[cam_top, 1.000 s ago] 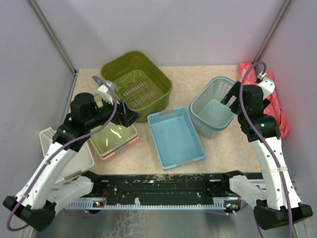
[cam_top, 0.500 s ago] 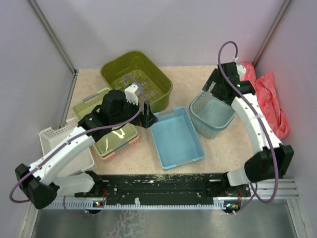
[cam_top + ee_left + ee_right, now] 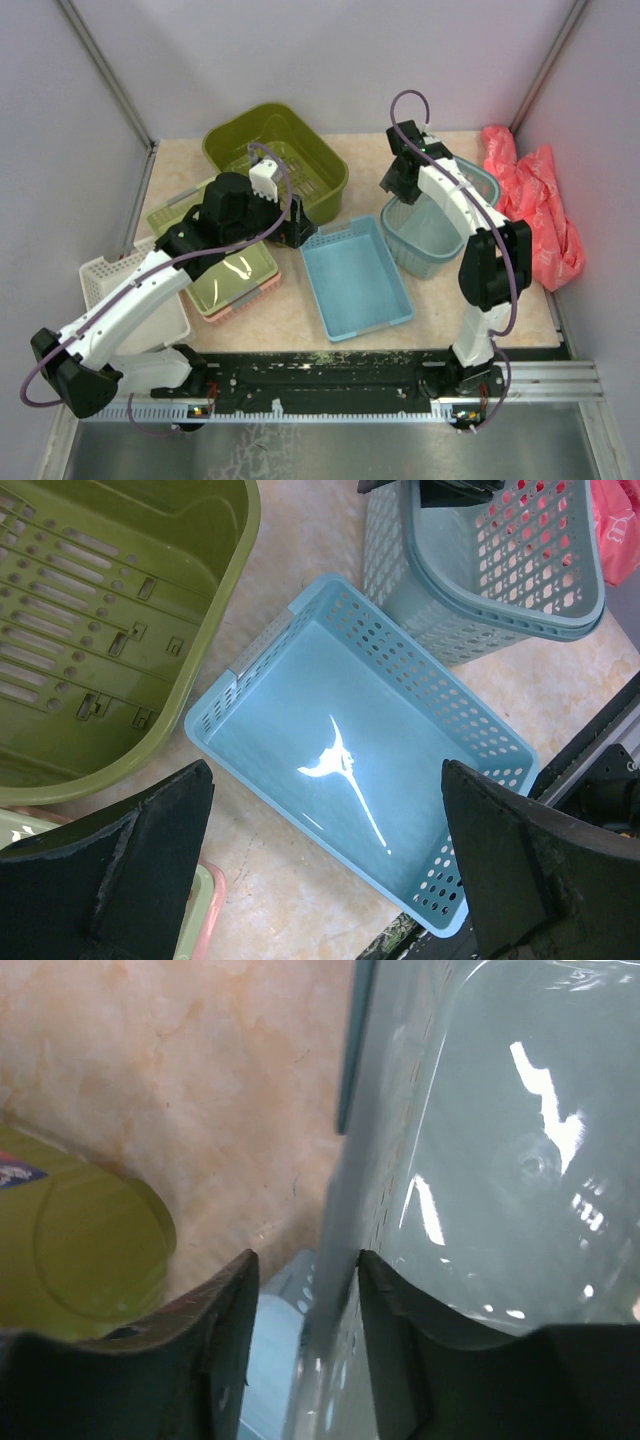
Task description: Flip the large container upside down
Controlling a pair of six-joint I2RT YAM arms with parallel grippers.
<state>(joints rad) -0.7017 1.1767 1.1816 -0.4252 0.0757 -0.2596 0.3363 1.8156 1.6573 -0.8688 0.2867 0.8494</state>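
Note:
A deep olive-green tub with a slotted bottom stands open side up at the back left; it also fills the left wrist view's upper left. My left gripper hangs open by the tub's near right corner, over bare table and the blue tray's edge, its fingertips wide apart and holding nothing. My right gripper is at the large container, the teal mesh basket. Its narrowed jaws straddle the basket's left wall; a gap still shows beside the left finger.
A light-blue perforated tray lies at the middle front. A shallow pale-green tray rests on a pink one at the front left, beside a white basket. A red cloth lies at the right wall.

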